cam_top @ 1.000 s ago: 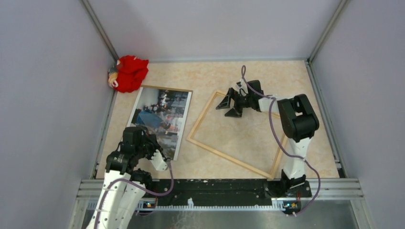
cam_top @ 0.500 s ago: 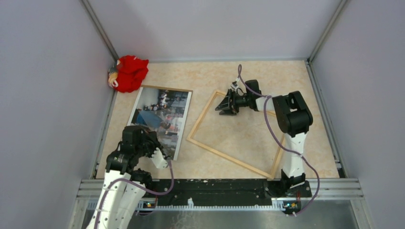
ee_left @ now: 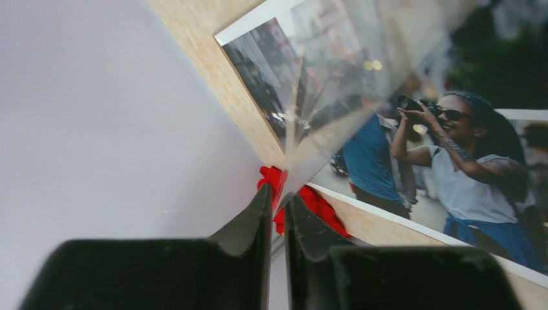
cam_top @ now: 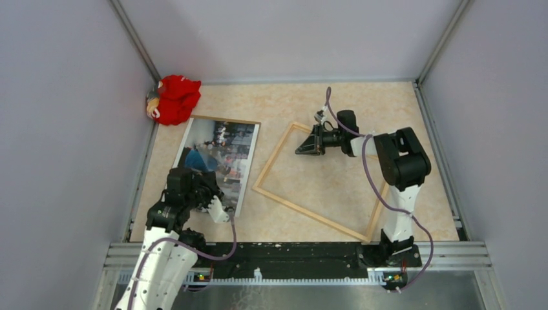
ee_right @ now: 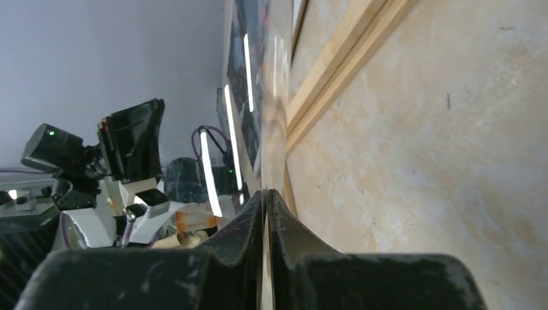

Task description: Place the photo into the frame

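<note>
The photo [cam_top: 223,152] lies flat at the left, picture side up; the left wrist view shows its woman with a camera [ee_left: 465,174]. The light-wood frame [cam_top: 310,212] lies tilted on the table at centre right, and one rail [ee_right: 336,71] shows in the right wrist view. My left gripper [cam_top: 197,177] sits over the photo's near end. Its jaws are almost together on the corner of a clear pane [ee_left: 336,84], which fans out glossy from the tips [ee_left: 276,197]. My right gripper [cam_top: 304,148] is inside the frame's far corner, shut [ee_right: 265,194] on the pane's thin edge [ee_right: 262,116].
A brown backing board [cam_top: 226,120] shows as a strip past the photo's far end. A red cloth toy [cam_top: 174,98] sits in the far left corner, seen past the left jaws [ee_left: 316,203]. Grey walls close in the table on three sides.
The right gripper has gone from wide open to shut and turned its fingers onto the pane's edge. The left arm has shifted only slightly.
</note>
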Tool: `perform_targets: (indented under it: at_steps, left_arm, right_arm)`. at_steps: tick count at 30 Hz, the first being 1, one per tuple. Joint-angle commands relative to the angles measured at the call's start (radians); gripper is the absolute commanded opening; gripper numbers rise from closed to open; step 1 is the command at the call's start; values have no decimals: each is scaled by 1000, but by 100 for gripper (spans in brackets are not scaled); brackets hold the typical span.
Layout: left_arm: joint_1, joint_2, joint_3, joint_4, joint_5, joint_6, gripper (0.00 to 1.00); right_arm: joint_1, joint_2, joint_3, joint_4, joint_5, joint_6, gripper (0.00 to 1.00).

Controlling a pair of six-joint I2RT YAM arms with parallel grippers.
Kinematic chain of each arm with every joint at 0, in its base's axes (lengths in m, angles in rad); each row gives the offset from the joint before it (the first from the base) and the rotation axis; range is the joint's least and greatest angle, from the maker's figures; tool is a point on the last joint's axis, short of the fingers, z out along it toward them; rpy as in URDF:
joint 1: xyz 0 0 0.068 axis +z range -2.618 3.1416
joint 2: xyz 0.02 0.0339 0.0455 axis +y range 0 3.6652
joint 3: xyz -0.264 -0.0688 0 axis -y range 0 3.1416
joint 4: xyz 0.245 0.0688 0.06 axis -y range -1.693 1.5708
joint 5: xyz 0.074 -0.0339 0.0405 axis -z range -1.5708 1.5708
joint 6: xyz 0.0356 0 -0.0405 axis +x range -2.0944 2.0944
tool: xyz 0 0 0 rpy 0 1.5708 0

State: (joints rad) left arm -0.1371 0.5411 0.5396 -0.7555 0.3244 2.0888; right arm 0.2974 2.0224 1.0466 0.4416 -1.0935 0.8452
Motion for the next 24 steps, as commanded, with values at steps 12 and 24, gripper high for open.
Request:
perform_targets:
  at_steps: [12, 24]
  left_arm:
    - [4, 366, 114, 248, 11, 25, 99]
    - [-29, 753, 367, 288, 14, -227, 99]
  right_arm:
    - [-21, -607, -249, -446, 528, -57, 0]
    - [-94, -1270, -399, -955, 1085, 67, 0]
